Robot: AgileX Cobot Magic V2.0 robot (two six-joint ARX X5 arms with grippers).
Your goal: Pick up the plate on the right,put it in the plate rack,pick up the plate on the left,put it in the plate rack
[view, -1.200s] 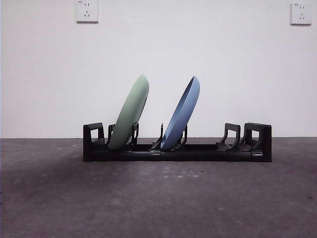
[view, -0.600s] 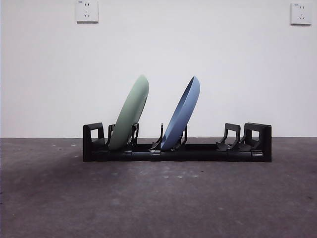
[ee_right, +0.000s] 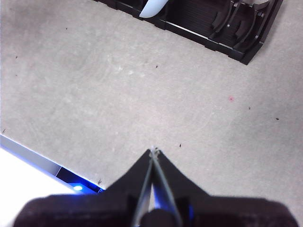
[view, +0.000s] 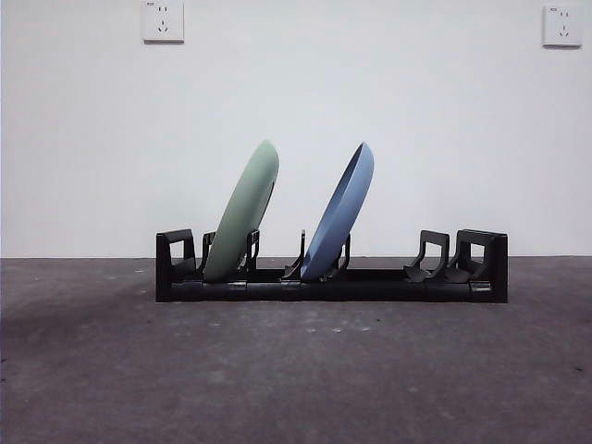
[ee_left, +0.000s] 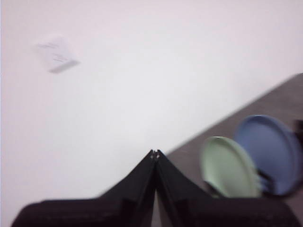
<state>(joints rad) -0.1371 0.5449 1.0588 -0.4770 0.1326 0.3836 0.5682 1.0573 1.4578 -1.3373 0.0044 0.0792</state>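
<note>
The green plate point(view: 242, 211) and the blue plate point(view: 339, 212) are seen leaning in the plate rack point(view: 331, 279) on the bench point(view: 296, 370). The left gripper point(ee_left: 155, 153) and the right gripper point(ee_right: 153, 151) are each held with fingers pressed together, nothing gripped, well apart from the rack.

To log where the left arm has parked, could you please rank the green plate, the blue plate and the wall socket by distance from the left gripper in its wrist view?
From the left gripper:
1. Green plate, in the rack, nearest.
2. Blue plate, just beyond the green one.
3. Socket on the wall, farthest.
</note>
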